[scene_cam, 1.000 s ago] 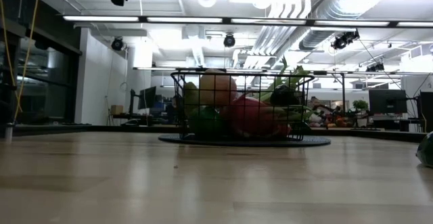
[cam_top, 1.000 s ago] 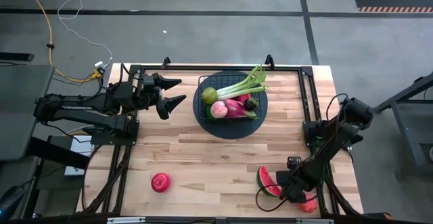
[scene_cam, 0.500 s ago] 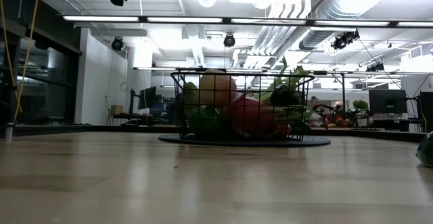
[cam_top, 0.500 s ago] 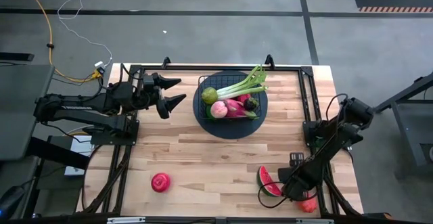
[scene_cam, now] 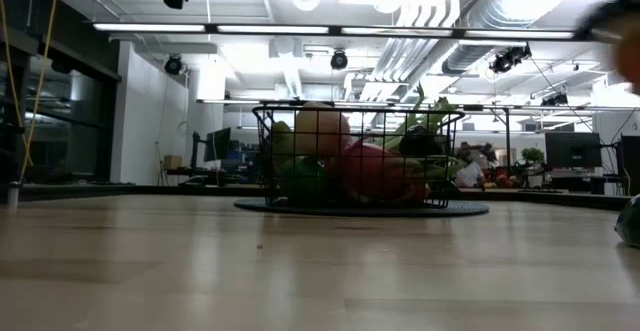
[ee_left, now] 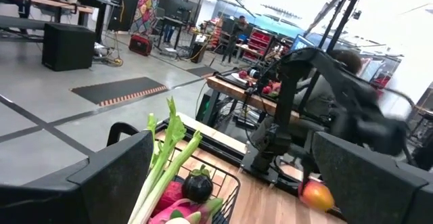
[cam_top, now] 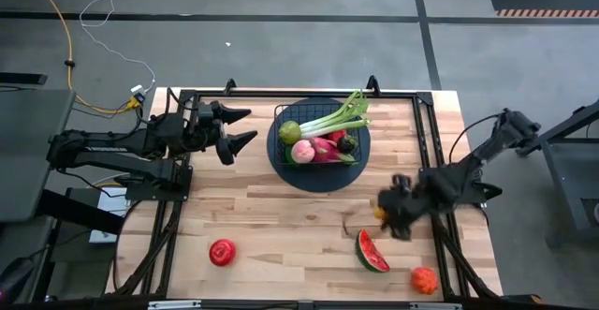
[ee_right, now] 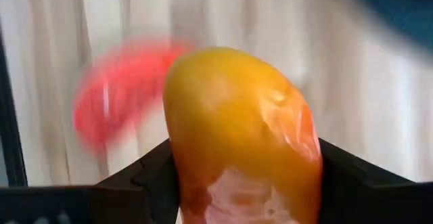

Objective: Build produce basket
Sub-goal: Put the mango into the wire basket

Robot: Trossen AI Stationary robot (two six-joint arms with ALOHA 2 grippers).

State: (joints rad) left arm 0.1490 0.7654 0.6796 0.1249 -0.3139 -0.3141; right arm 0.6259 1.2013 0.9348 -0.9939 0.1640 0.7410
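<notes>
A wooden table (cam_top: 281,216) is seen from above: the basket (cam_top: 320,134) sits on a dark round mat (cam_top: 281,174), filled with produce, while a watermelon slice (cam_top: 370,252) lies apart. The left gripper (cam_top: 245,127) is held open beside the basket. In the right wrist view, a mango (ee_right: 243,136) is clamped by the right gripper (ee_right: 243,176).

Right gripper (cam_top: 391,209) fingers clamped; left gripper (cam_top: 245,126) fingers spread.

The basket (scene_cam: 355,156), filled with produce (scene_cam: 375,171), is seen on a dark mat (scene_cam: 362,209); a blurred orange shape (scene_cam: 628,46), possibly fruit, is glimpsed.
</notes>
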